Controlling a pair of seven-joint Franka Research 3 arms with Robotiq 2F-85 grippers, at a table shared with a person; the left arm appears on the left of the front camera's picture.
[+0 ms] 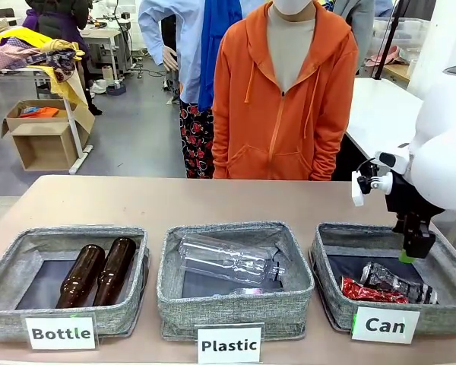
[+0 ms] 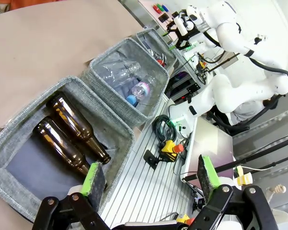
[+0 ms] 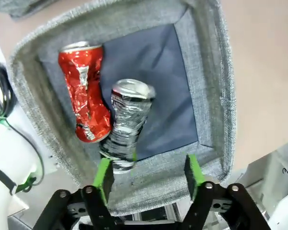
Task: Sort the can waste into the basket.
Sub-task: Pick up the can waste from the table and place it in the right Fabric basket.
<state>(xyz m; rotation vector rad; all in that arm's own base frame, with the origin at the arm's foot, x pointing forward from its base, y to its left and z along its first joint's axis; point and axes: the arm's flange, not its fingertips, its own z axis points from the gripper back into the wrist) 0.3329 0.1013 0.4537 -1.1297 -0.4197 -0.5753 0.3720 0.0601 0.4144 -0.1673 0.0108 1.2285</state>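
Both cans (image 3: 105,112) lie in the Can basket (image 1: 334,293) under the spread, empty right claw (image 3: 146,175). Left claw (image 2: 151,177) spread. Neighbouring baskets (image 1: 235,308) hold bottles (image 1: 99,270) on the tan surface (image 1: 175,201).

Right hand (image 3: 148,175) pointing down, fingers spread and empty; left hand (image 2: 151,179) wide open, empty.

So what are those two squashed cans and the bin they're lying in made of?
The red can and the dark can look like thin metal: shiny, sharply creased, with a silvery rim. The "Can" basket looks like grey woven fabric, matte and soft-edged, with a smoother dark lining.
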